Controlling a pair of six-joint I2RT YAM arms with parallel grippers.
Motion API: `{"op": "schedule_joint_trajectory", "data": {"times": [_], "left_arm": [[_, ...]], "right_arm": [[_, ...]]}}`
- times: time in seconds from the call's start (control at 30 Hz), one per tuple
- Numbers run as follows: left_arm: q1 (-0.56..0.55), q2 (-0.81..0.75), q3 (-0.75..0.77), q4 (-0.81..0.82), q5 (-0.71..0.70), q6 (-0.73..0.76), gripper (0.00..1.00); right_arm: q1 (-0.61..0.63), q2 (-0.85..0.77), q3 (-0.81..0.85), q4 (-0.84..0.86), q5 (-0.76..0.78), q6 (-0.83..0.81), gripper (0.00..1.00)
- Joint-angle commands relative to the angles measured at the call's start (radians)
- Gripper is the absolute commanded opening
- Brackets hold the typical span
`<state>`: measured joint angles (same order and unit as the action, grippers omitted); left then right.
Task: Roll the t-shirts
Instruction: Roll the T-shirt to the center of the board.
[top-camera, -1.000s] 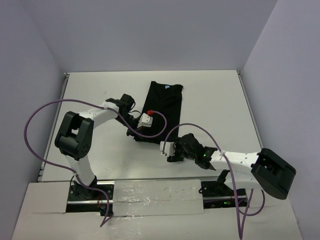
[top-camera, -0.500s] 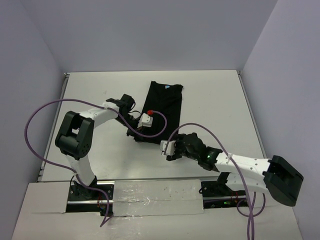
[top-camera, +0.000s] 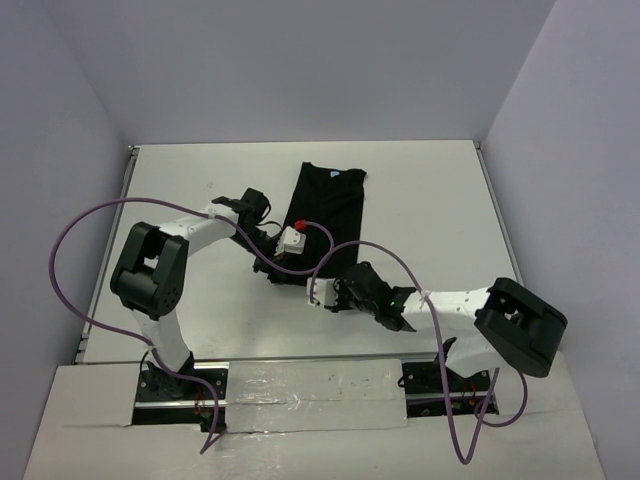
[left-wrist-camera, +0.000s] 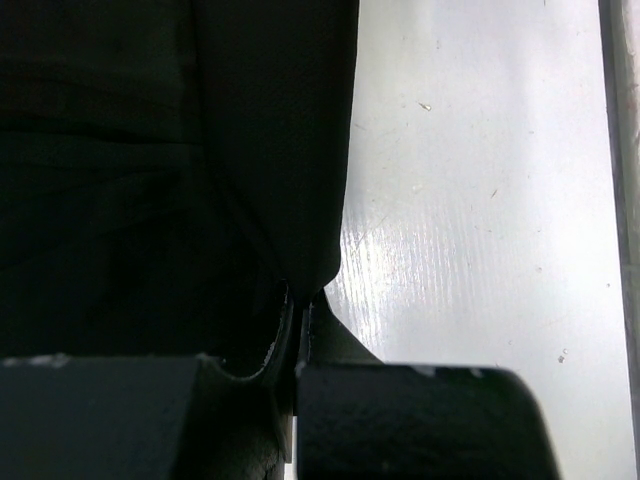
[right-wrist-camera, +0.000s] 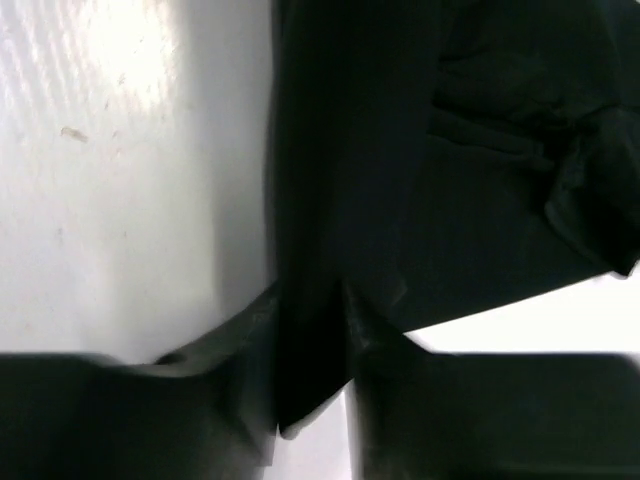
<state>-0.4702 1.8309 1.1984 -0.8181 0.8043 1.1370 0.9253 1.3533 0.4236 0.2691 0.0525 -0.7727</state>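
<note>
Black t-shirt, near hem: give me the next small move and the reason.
Probably close the right gripper on the black t-shirt's near hem. Its jaws straddle the fabric edge with a gap, while the left gripper is shut on the hem's other corner. Both could then start rolling.

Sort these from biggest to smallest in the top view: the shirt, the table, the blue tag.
1. table
2. shirt
3. tag
</note>
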Motion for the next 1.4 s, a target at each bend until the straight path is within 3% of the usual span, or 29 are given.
{"op": "schedule_joint_trajectory", "data": {"times": [0.0, 0.03, 0.13, 0.3, 0.7, 0.9, 1.0, 1.1, 1.17, 1.23, 1.37], "left_arm": [[-0.001, -0.002, 0.016, -0.026, 0.038, 0.004, 0.00], [-0.002, -0.004, 0.018, -0.030, 0.036, 0.001, 0.00], [-0.001, -0.002, 0.032, -0.108, 0.042, -0.037, 0.00], [-0.001, 0.008, 0.040, -0.203, 0.059, -0.137, 0.00], [0.007, 0.149, 0.154, -0.371, 0.130, -0.235, 0.07], [0.038, 0.232, 0.227, -0.374, 0.162, -0.328, 0.20], [0.039, 0.237, 0.222, -0.313, 0.153, -0.409, 0.32], [0.044, 0.235, 0.210, -0.222, 0.116, -0.505, 0.39], [0.054, 0.217, 0.202, -0.153, 0.085, -0.567, 0.54], [0.065, 0.193, 0.198, -0.109, 0.061, -0.597, 0.61], [0.068, 0.162, 0.208, -0.021, -0.065, -0.634, 0.68]], "right_arm": [[0.006, 0.001, 0.047, 0.022, 0.018, 0.018, 0.30], [0.006, -0.008, 0.047, 0.003, 0.007, 0.021, 0.15], [0.006, -0.068, 0.061, -0.097, -0.063, 0.052, 0.04], [0.000, -0.118, 0.125, -0.350, -0.226, 0.107, 0.03], [-0.166, -0.028, 0.199, -0.497, -0.482, 0.201, 0.02], [-0.279, 0.070, 0.286, -0.557, -0.572, 0.185, 0.02], [-0.287, 0.134, 0.325, -0.587, -0.571, 0.187, 0.03], [-0.296, 0.194, 0.372, -0.614, -0.562, 0.203, 0.04], [-0.307, 0.211, 0.389, -0.622, -0.563, 0.207, 0.04], [-0.313, 0.230, 0.394, -0.625, -0.566, 0.207, 0.04], [-0.321, 0.259, 0.423, -0.648, -0.569, 0.208, 0.04]]}}
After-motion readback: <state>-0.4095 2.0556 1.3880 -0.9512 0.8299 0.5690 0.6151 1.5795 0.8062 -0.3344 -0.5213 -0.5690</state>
